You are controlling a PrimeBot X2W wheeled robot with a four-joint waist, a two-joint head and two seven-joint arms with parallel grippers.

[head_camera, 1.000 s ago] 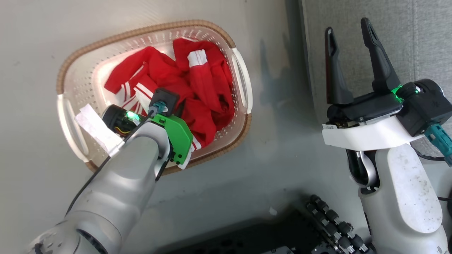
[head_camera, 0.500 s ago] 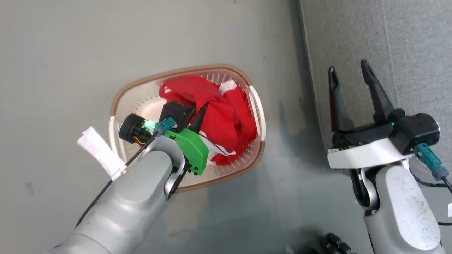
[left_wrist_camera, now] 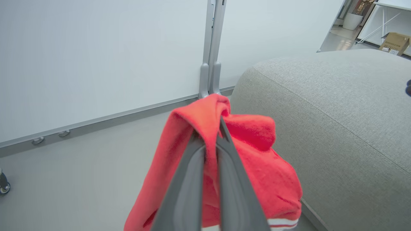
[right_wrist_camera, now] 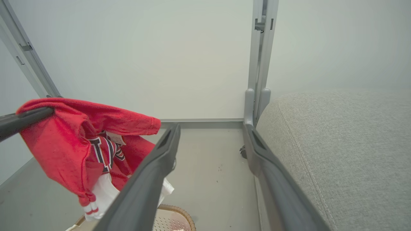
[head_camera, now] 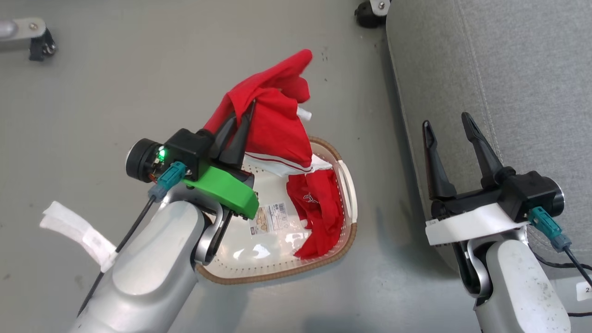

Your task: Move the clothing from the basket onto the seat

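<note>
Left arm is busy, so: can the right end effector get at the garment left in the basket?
Probably yes. The right end effector is open and empty, and the remaining garment lies along the basket wall nearest it, mostly uncovered. The hem of the lifted garment hangs over just its far end.

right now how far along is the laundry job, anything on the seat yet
Done: nothing lies on the seat's visible part yet. In hand: the left gripper is shut on one red garment, held above the basket. Left: carry it to the seat, then fetch the second garment lying in the basket. The right gripper is open beside the seat.
</note>
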